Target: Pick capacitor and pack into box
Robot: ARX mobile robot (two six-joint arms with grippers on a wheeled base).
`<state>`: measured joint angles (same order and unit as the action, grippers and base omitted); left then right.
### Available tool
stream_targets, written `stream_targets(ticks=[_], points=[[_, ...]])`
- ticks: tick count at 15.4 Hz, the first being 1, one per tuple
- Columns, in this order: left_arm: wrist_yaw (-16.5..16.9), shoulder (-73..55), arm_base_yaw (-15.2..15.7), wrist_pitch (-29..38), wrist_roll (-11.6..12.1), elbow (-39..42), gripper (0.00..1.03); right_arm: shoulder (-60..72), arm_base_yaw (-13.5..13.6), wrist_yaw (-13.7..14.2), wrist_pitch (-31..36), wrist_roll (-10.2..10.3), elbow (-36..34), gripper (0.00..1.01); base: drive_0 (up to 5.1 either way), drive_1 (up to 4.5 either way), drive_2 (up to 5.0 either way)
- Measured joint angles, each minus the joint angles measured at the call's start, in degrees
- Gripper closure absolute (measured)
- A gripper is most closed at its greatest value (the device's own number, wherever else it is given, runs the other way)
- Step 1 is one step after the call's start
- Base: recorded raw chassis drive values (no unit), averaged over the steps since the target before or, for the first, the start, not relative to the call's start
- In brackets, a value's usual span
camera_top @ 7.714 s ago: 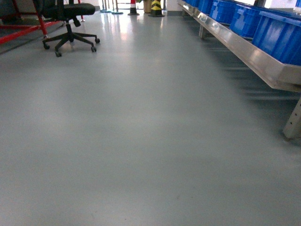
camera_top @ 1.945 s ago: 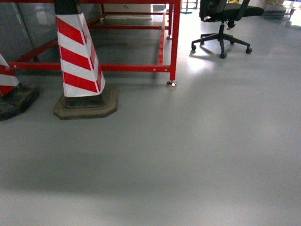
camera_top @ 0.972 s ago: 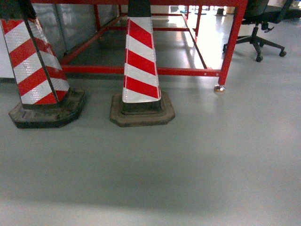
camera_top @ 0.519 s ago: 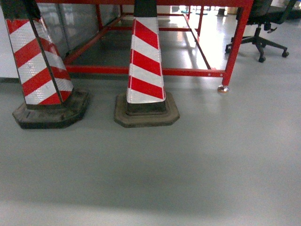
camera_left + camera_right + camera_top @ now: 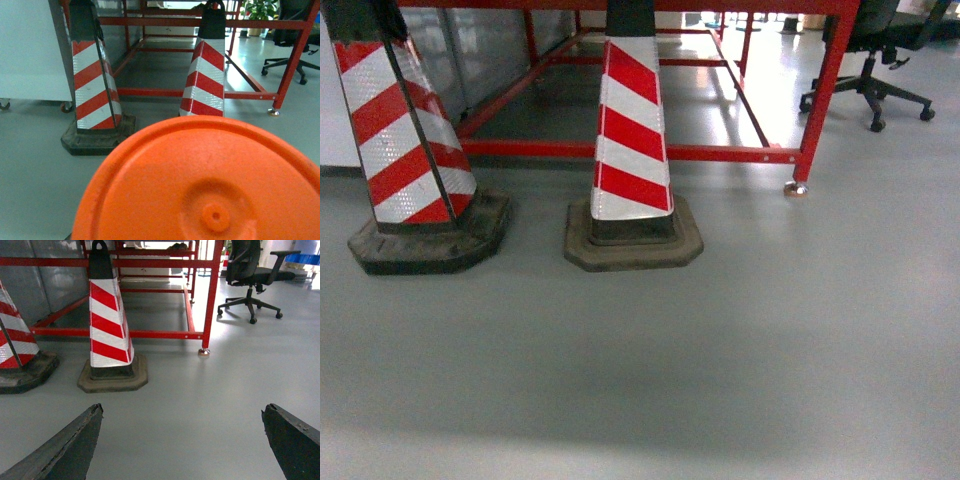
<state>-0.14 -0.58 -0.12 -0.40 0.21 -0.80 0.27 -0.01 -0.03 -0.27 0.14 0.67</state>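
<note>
The capacitor appears only in the left wrist view and the box in none of the three views, so no container shows its contents.

Head view: grey floor [image 5: 720, 350] with two red-and-white striped traffic cones standing upright on dark octagonal bases. The left cone [image 5: 405, 150] and the middle cone [image 5: 632, 140] stand near each other but apart, both in front of a red steel frame [image 5: 825, 90]. The lower rail of the frame runs behind the cones, and its corner post ends in a small metal foot [image 5: 796, 188] resting on the floor. A black office chair [image 5: 875, 60] stands behind the frame at the upper right. No end effector enters this view.

Left wrist view: a large orange disc [image 5: 205, 185] with a raised rim and a central boss fills the lower half and hides the left end effector; it is partly closed and holds this disc, the capacitor. The same two cones and the frame lie beyond it.

Right wrist view: the right end effector [image 5: 182, 440] is spread wide, with one dark fingertip [image 5: 75, 440] at lower left and the other at lower right. It holds and touches nothing; only bare floor shows between them.
</note>
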Motion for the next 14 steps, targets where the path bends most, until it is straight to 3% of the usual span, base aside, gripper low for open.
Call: stream_targets(ticks=[7,14], points=[[0.0,0.0,0.0,0.0,0.0,0.0,0.61,0.0,0.0,0.0,0.0,0.0,0.0,0.03,0.0,0.0,0.0],[0.1,0.0,0.0,0.0,0.0,0.0,0.61,0.0,0.0,0.0,0.0,0.0,0.0,0.03,0.0,3.8,-3.8]])
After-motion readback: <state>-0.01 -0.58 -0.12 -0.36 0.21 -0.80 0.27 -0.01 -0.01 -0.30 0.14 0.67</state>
